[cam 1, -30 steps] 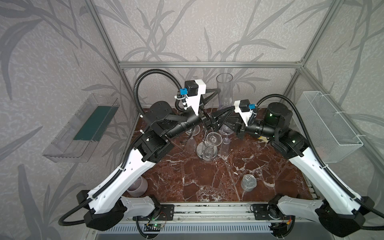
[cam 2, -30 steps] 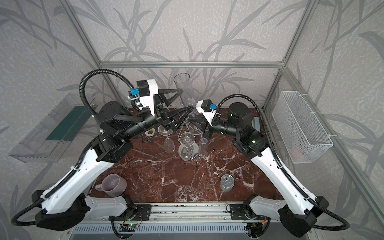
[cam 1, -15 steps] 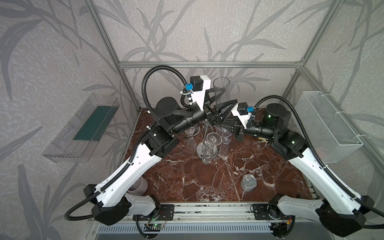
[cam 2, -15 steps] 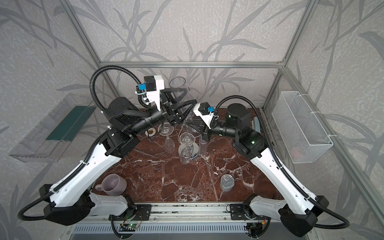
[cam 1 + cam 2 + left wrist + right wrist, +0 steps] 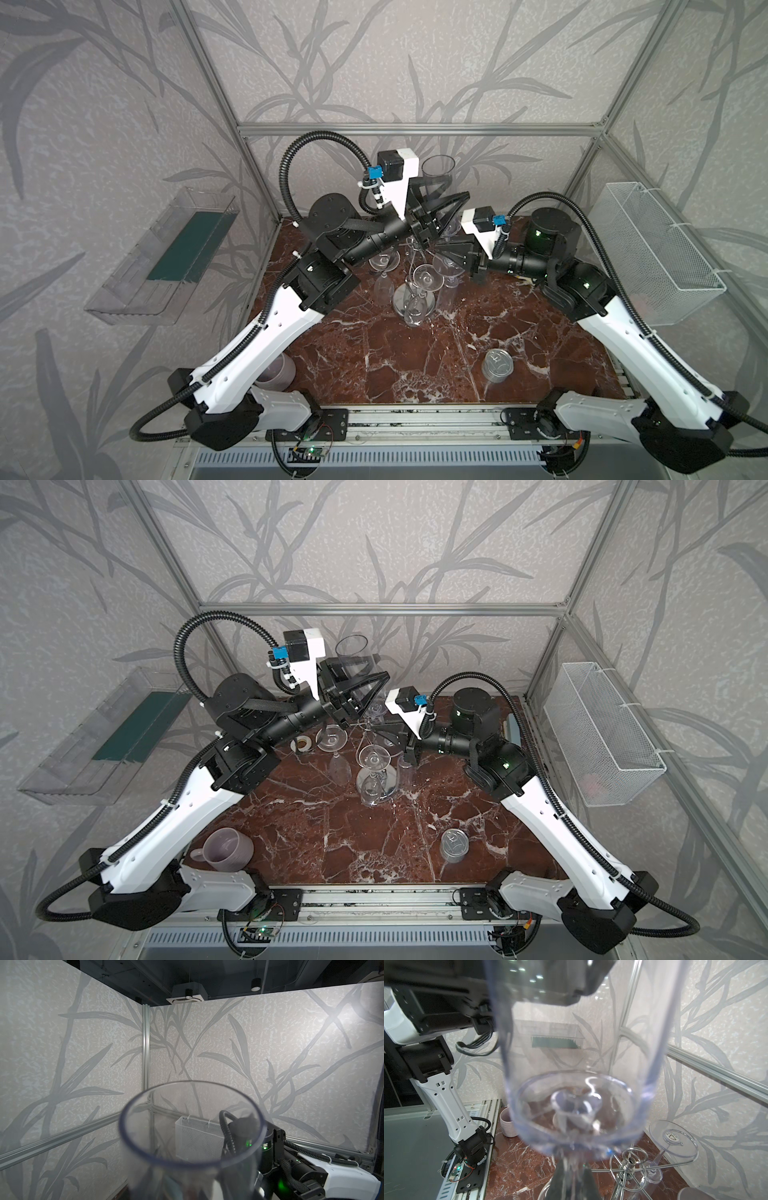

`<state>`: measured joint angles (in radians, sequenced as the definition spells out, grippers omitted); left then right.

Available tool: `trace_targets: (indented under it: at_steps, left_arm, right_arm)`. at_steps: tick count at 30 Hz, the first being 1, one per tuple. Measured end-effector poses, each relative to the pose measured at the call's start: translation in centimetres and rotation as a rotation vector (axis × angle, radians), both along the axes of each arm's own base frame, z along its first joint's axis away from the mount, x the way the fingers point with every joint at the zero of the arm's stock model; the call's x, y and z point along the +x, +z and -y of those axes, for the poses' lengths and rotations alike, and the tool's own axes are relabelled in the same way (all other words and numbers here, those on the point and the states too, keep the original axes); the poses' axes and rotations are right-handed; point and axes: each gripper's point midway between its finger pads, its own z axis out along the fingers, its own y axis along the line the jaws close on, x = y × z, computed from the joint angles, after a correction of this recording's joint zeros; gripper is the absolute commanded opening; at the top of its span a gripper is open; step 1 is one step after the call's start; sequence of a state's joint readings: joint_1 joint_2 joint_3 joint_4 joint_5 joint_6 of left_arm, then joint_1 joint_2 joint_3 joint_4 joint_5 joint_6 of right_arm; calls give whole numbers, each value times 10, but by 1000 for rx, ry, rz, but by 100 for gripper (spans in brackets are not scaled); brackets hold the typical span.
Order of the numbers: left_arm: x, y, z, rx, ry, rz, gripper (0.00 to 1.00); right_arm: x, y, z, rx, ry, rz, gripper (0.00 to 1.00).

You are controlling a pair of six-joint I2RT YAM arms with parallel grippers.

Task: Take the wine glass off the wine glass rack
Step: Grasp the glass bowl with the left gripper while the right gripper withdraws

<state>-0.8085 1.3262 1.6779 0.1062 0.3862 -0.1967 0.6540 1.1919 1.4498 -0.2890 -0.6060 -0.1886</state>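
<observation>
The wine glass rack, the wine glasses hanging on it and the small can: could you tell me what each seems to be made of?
Wine glass rack: chromed metal wire, mirror-bright.
Hanging wine glass: clear, probably plastic; its foot bears a moulded recycling triangle.
Can: bare silvery metal with a dull sheen, likely steel or tinplate.

Soft even light; blurry wrist foregrounds.

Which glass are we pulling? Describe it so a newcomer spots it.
On the red marble table, look back-centre at the chrome wire rack. Just behind it one clear wine glass rises above the rest. Its neighbours hang bowl-down from the rack; this one stands upright, mouth open to the ceiling.
</observation>
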Motion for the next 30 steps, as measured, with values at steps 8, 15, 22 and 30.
trace_targets:
  at_steps: [8, 15, 22, 30]
  left_arm:
    - [3, -11, -1, 26, 26, -15, 40]
    - [-5, -11, -26, 72, 118, 31, 40]
    - [-19, -5, -59, 121, 225, 97, 40]
    - [-11, -29, -95, 266, 432, 113, 40]
  right_arm:
    - [-2, 11, 8, 49, -36, 61, 89]
    - [-12, 45, 27, 124, -99, 161, 90]
    - [-16, 53, 42, 147, -162, 211, 90]
    - [-11, 32, 53, 107, -237, 192, 91]
